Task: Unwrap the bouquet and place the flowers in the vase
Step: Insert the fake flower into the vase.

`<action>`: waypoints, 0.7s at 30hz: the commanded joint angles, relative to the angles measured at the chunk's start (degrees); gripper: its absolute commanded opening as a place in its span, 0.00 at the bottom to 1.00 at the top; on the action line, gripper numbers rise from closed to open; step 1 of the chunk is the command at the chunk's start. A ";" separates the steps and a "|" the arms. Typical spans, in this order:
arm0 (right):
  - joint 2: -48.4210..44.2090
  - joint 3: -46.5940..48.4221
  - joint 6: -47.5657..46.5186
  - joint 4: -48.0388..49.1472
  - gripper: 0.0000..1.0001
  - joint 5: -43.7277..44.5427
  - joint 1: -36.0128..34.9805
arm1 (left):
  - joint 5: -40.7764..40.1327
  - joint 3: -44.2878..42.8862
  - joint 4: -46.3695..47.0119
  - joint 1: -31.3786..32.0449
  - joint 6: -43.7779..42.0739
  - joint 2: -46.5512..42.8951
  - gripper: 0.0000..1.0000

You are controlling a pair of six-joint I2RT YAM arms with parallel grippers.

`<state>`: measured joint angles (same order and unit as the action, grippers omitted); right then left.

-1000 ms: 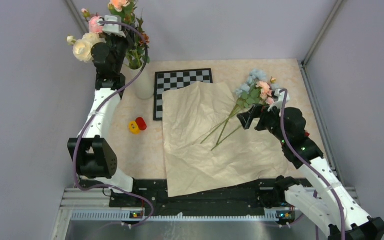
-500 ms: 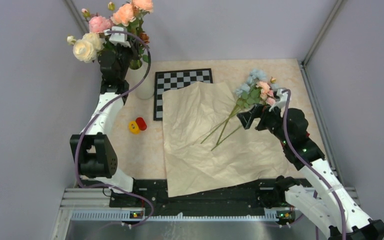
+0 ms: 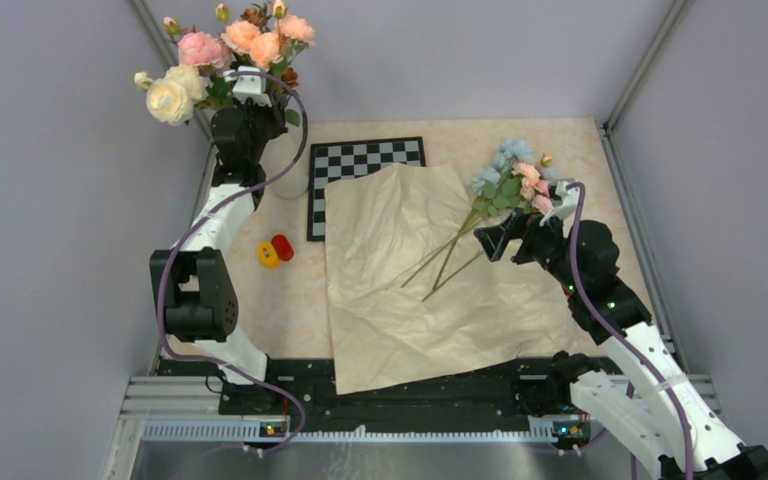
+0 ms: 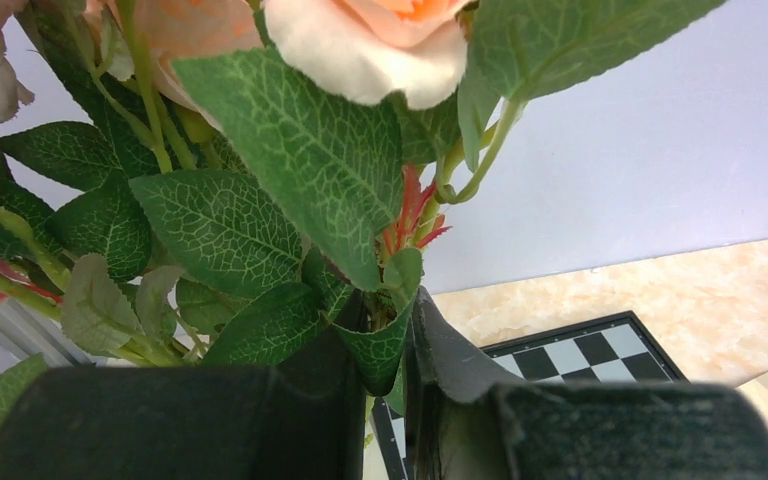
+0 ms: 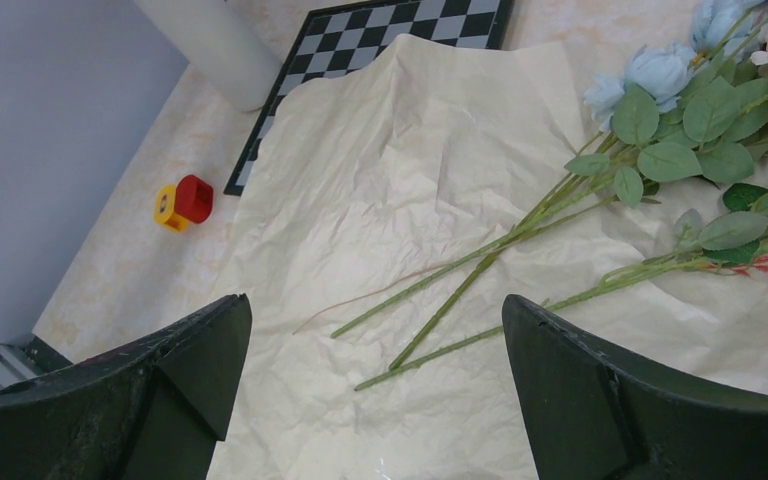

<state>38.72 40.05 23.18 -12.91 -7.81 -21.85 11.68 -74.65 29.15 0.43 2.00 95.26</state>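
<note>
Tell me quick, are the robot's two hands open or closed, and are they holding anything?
Left gripper: jaws closed on the rose bunch, at its stems.
Right gripper: jaws wide open, holding nothing.

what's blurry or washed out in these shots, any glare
Left wrist: the left gripper is a dark blur up close, the rose bunch has sharp leaves but nearly washed-out blooms. Right wrist: the paper and flowers sharp, evenly lit. Top view: soft light, faint shadows, no glare.
</note>
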 commanded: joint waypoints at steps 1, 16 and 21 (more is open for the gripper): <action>-0.88 0.41 0.14 1.58 0.99 -0.27 0.66 | -0.52 0.17 -1.20 -0.07 0.33 1.05 0.00; -1.62 0.16 0.18 1.20 0.99 -0.40 0.64 | -0.98 1.20 -3.42 -0.05 1.18 0.36 0.25; -1.60 -0.22 0.28 1.49 0.99 -0.45 0.59 | -0.47 1.31 -3.81 0.00 1.88 -1.35 0.41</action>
<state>37.87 40.05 23.18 -12.91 -7.84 -21.85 11.07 -74.13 27.14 0.43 2.70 95.77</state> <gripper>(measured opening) 0.986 0.365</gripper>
